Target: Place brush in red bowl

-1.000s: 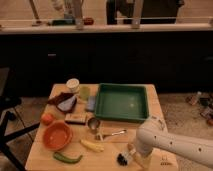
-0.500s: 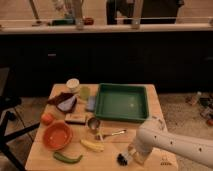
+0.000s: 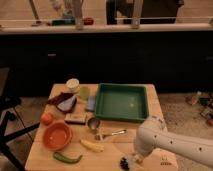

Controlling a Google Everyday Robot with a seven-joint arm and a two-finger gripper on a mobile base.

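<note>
White arm [image 3: 167, 144] low over the table [image 3: 102, 161] front, gripper [image 3: 132, 160] at the brush [image 3: 124, 163], grip unclear.

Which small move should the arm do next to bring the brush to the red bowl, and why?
Probably a short lift straight up. The pincer sits low at the front edge of the wooden table, by the small brush with a dark round bristle head, while the round orange-red bowl lies across the table, with a yellow banana on the path between.
</note>
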